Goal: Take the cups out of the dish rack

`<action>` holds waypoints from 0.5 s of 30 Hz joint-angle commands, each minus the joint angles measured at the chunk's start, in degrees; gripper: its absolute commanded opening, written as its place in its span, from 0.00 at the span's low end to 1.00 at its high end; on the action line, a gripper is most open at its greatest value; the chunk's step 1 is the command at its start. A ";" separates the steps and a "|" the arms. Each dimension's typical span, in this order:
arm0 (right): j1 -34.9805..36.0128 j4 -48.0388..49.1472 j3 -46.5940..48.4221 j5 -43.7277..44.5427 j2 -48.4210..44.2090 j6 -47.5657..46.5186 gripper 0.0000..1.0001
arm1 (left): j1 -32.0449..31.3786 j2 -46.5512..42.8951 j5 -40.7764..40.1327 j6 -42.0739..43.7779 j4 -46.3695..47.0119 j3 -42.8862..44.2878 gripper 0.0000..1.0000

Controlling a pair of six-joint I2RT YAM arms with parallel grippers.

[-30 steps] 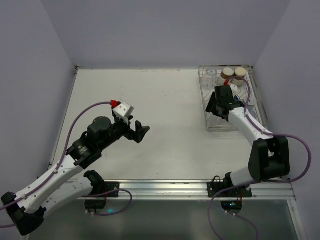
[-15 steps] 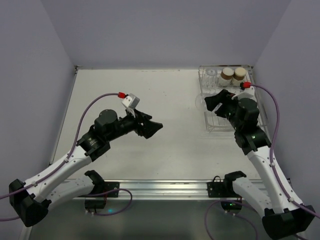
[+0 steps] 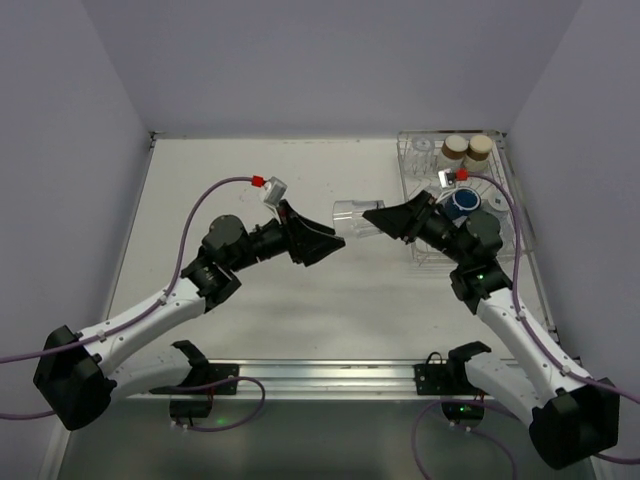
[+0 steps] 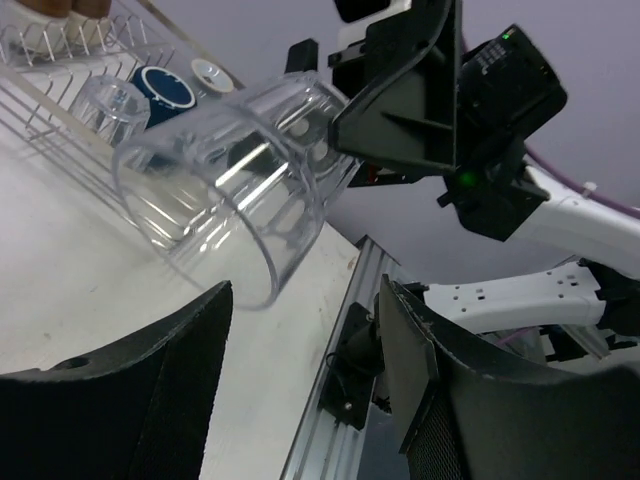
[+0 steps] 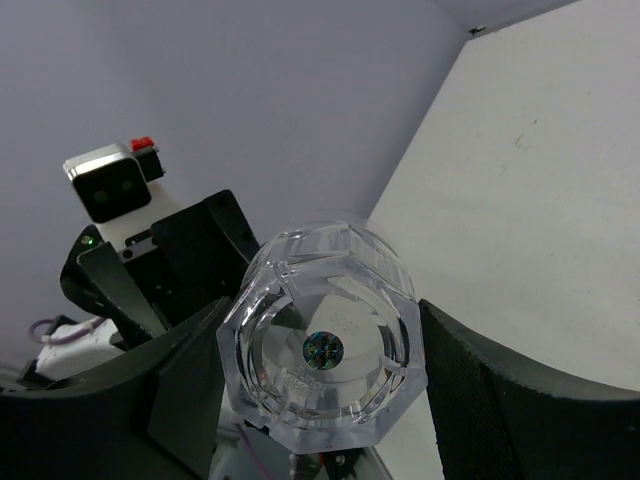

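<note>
Table [image 3: 250, 180], with the dish rack [image 3: 404, 175] at 1 o'clock. The right gripper [image 3: 378, 218] is clamped on the base of a clear tumbler [image 3: 350, 220], held level above mid-table with its mouth toward 9 o'clock, apparently for handover. The left gripper [image 3: 330, 240] has its fingers spread, just short of the rim, without contact. The blue mug [image 3: 462, 204] and cream cups [image 3: 455, 148] sit in the rack. No writing is legible, and the mark on the tumbler's base is unreadable.

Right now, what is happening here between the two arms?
The right gripper holds a clear glass tumbler on its side above the table, mouth toward the left gripper, whose jaws stand open by the rim, not closed on it. Likely a handover. A blue mug and two cream cups sit in the dish rack.
</note>
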 commanded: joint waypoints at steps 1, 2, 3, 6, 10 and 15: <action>1.09 11.19 -1.87 -5.72 1.97 6.47 0.32 | 0.06 1.14 2.69 -3.92 8.62 -0.56 0.63; 1.70 11.46 -2.23 -5.64 2.41 6.73 0.32 | 0.06 1.41 3.21 -4.19 10.28 -1.08 0.62; 2.06 11.98 -2.49 -5.81 2.85 7.34 0.32 | 0.06 1.76 3.39 -4.54 10.90 -1.18 0.62; 3.20 16.71 -3.72 -6.69 5.31 9.53 0.32 | 0.06 2.29 2.87 -4.72 13.37 -1.79 0.57; 4.17 23.48 -5.74 -7.83 9.87 13.49 0.32 | 0.06 2.99 0.50 -3.93 14.34 -2.23 0.17; 4.35 27.45 -7.15 -7.92 12.96 15.26 0.58 | 0.06 1.06 -6.79 0.46 8.46 -1.27 0.00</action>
